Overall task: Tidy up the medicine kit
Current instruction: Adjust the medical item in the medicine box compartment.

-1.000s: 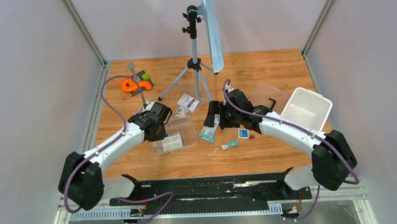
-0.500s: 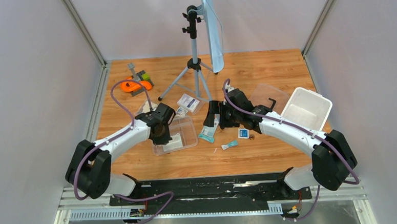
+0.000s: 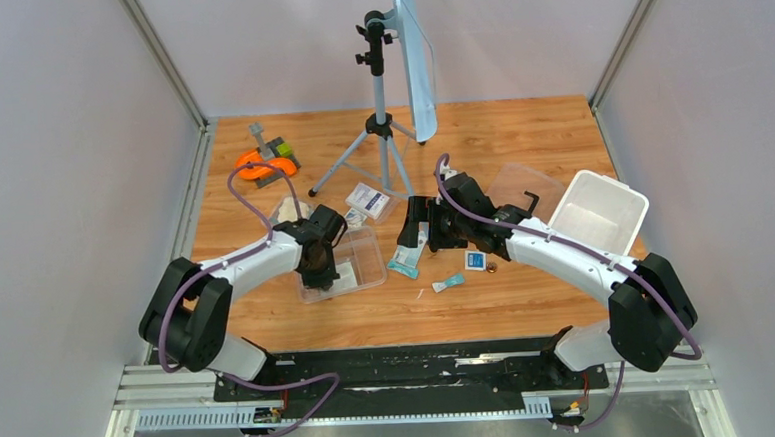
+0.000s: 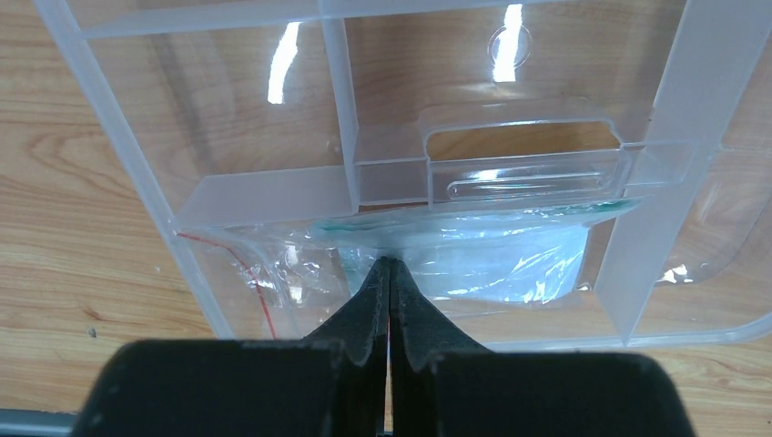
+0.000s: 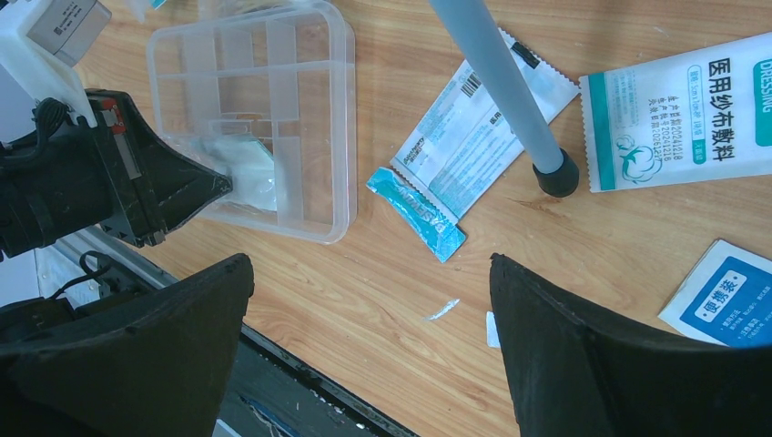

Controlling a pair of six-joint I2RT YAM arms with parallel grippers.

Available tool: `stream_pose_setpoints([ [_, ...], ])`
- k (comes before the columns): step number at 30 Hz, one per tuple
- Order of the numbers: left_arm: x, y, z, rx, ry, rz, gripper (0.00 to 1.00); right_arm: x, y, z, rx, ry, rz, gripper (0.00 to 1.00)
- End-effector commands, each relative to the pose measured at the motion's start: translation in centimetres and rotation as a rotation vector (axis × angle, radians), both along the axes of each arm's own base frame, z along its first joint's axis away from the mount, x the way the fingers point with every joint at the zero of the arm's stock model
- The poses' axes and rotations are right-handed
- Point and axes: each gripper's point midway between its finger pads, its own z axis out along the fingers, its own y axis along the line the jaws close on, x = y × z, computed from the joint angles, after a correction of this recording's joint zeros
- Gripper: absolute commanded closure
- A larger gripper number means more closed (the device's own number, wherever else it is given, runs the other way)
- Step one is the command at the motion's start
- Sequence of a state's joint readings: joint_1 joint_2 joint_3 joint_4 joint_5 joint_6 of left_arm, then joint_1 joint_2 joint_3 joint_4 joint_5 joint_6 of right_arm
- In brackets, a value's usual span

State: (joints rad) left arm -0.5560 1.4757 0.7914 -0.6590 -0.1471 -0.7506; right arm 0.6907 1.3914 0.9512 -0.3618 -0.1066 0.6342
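Wooden table (image 3: 548, 305): divided tray (image 3: 368, 260) left of centre; white tub (image 3: 594, 213) at right, clear lid (image 3: 517, 182) just beside; packets (image 3: 368, 199) scattered mid-table; tripod (image 3: 379, 99), orange tool (image 3: 257, 166) at back.

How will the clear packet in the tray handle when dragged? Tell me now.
The packet is probably floppy: its film wrinkles where the left gripper pinches it. It is likely light, since it looks thin and flat. It may snag, because its edge lies against a divider wall of the tray.
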Motion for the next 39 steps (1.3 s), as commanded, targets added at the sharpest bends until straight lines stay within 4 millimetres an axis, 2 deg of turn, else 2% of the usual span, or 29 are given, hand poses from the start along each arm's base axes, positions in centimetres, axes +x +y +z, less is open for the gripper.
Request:
stream_pose_setpoints([
  [1,0.0,1.0,-2.0,0.066,0.009,-0.01,1.0,0.8,0.5,1.8,0.029,-0.037,-0.004,0.01],
  [7,-1.1,0.6,-2.1,0.02,0.036,-0.026,1.0,0.9,0.5,1.9,0.029,-0.041,-0.007,0.01],
  [16,-4.3,0.7,-1.8,-0.031,0.113,-0.004,1.0,1.0,0.7,1.6,0.03,-0.027,-0.003,0.01],
  [19,-4.3,0.5,-1.0,-0.044,0.094,-0.009,1.0,1.0,0.8,1.5,0.029,-0.024,-0.002,0.01],
  [23,-3.0,0.3,1.4,-0.047,0.018,-0.033,1.0,0.9,0.9,1.7,0.033,-0.026,0.006,0.01],
  [25,-1.7,-0.1,3.7,-0.063,-0.05,-0.046,1.0,0.9,0.9,1.8,0.035,-0.028,0.003,0.01],
  [31,0.7,0.0,8.9,-0.06,-0.197,-0.046,1.0,1.0,0.8,1.7,0.032,-0.03,-0.005,0.01],
  [36,3.0,0.4,11.5,-0.019,-0.301,-0.029,0.99,1.0,0.6,1.8,0.032,-0.033,-0.014,0.01],
  [39,5.5,0.3,12.5,-0.003,-0.35,-0.001,0.95,1.0,0.4,2.1,0.032,-0.045,-0.02,0.02],
])
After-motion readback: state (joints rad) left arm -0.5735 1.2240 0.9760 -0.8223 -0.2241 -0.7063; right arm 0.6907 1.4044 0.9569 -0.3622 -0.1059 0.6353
